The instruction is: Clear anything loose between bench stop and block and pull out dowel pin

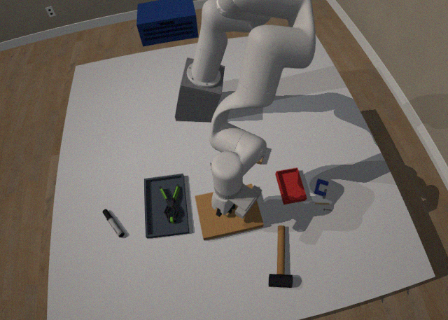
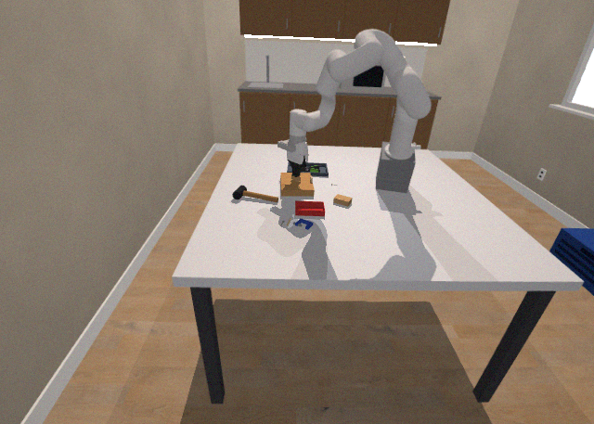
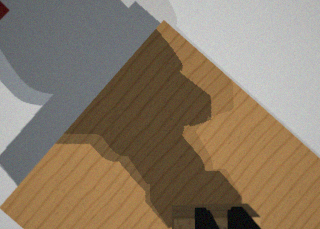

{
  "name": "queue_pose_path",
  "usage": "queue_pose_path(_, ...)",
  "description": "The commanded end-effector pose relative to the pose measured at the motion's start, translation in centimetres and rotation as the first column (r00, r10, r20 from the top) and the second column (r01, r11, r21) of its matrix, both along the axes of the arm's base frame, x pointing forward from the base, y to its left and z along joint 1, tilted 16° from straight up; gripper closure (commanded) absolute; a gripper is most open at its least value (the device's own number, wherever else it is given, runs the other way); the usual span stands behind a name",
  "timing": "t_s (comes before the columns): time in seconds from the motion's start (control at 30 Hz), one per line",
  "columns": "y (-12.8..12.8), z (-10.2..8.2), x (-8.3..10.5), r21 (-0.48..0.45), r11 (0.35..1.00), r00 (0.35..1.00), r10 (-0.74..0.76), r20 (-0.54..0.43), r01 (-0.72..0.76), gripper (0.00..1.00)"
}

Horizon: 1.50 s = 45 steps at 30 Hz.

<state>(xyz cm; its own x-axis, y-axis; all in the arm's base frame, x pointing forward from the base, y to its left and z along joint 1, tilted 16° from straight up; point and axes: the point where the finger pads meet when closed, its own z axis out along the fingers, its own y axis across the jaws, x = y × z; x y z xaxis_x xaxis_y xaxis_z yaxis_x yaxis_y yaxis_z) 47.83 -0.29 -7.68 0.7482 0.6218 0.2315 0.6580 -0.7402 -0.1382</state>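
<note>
My gripper point(image 1: 223, 211) point(image 2: 297, 173) point(image 3: 224, 220) points straight down over the wooden bench board point(image 1: 217, 226) point(image 2: 288, 189) point(image 3: 75, 189), with its fingertips just above the board. Its fingertips are slightly apart, and I see nothing held between them. The wrist view shows a bit of brown wood point(image 3: 182, 223) beside the dark fingertips at its bottom edge. The spring clamp point(image 1: 171, 204) point(image 2: 315, 170), black with green handles, lies in a grey tray point(image 1: 152, 218) left of the board. A small wooden piece point(image 2: 342, 199) point(image 1: 261, 160) lies on the table off the board, toward the arm's base.
A red bin point(image 1: 291, 186) point(image 2: 309, 209) and a blue C-shaped part point(image 1: 318, 187) point(image 2: 303, 222) sit right of the board. A hammer point(image 1: 281, 255) point(image 2: 253, 195) lies in front, a marker point(image 1: 113, 223) far left. The arm's base point(image 1: 197, 96) stands behind.
</note>
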Motion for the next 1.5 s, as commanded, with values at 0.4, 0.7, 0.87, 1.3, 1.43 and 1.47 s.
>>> queue_pose_path(0.4,0.0,0.1,-0.4,0.005,0.997,0.997,-0.071,-0.014,0.071,1.00)
queue_pose_path(0.7,0.1,0.1,-1.0,0.010,0.990,0.990,-0.140,-0.033,0.140,1.00)
queue_pose_path(0.87,0.2,0.1,-1.5,0.013,0.980,0.978,-0.200,-0.050,0.201,1.00)
queue_pose_path(1.3,0.3,0.0,-2.9,0.015,0.936,0.932,-0.349,-0.094,0.352,1.00)
queue_pose_path(1.43,0.4,-0.1,-3.4,0.014,0.913,0.909,-0.403,-0.111,0.407,1.00)
queue_pose_path(1.47,0.4,-0.1,-3.5,0.014,0.907,0.902,-0.416,-0.115,0.420,1.00)
